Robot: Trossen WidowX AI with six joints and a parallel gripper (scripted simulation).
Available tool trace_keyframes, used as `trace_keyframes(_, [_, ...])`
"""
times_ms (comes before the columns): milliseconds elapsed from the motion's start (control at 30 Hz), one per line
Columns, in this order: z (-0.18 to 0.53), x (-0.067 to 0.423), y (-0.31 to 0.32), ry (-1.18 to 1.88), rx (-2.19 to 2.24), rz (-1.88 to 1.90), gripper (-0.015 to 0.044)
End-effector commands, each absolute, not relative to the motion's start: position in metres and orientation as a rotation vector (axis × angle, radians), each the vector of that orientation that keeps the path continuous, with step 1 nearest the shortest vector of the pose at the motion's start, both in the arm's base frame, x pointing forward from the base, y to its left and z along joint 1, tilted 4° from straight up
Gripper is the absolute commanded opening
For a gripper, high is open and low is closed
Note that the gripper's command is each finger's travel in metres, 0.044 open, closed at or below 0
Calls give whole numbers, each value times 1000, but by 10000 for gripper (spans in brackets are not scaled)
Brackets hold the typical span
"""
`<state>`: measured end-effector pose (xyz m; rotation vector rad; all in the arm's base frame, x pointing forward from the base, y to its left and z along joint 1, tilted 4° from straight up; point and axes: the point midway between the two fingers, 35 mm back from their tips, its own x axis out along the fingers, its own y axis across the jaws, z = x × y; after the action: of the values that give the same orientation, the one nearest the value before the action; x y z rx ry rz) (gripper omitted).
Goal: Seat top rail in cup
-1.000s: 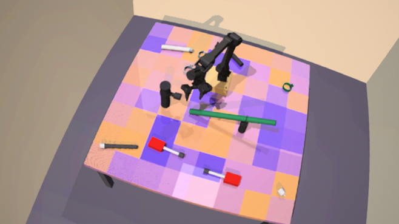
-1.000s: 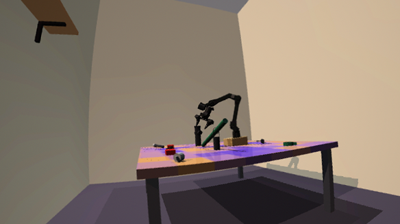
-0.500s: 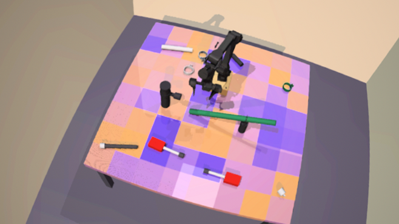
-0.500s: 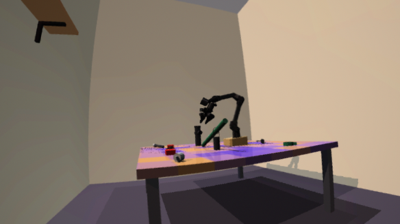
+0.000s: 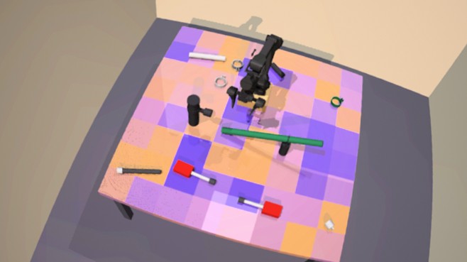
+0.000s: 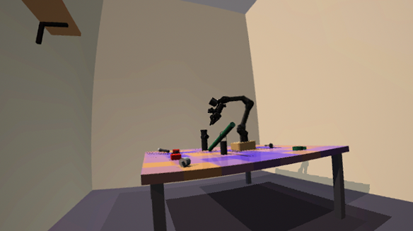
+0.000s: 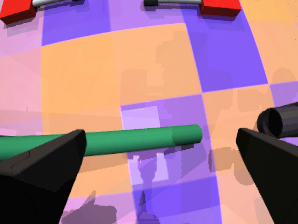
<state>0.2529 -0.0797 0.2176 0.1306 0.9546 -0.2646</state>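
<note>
The green rail (image 5: 264, 135) (image 6: 221, 136) (image 7: 120, 140) slopes down to its cut end and passes through the loop cap on the small dark post (image 5: 283, 148) (image 6: 223, 147). Its cut end (image 5: 223, 130) (image 7: 194, 135) rests on the table, apart from the rail-end cup (image 5: 207, 111) (image 7: 272, 121), which sticks out of the side of the big dark post (image 5: 193, 111) (image 6: 203, 139). My gripper (image 5: 245, 103) (image 6: 213, 119) (image 7: 161, 137) is open and empty. It hangs above the rail's cut end without touching it, one finger on each side in the wrist view.
Two red-handled tools (image 5: 183, 168) (image 5: 271, 209) (image 7: 19, 6) (image 7: 220, 0) and a dark rod (image 5: 138, 170) lie near the front edge. A white tube (image 5: 206, 56), two grey rings (image 5: 220, 81) (image 5: 236, 64), a green ring (image 5: 336, 101) and the arm's wooden base (image 6: 243, 144) are at the back.
</note>
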Motion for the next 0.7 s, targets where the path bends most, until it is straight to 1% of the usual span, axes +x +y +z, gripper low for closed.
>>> trace_keyframes(0, [214,255,-77,994,62,-221,440])
trace_keyframes(100, [202,261,-74,1084,-136,-78,440])
trace_keyframes(267, [176,273,-64,1223,-558,299,440])
trace_keyframes(500, [139,283,-49,1245,-1075,929,440])
trace_keyframes(567, [135,284,-48,1235,-1120,996,440])
trace_keyframes(667, [135,284,-48,1235,-1120,996,440])
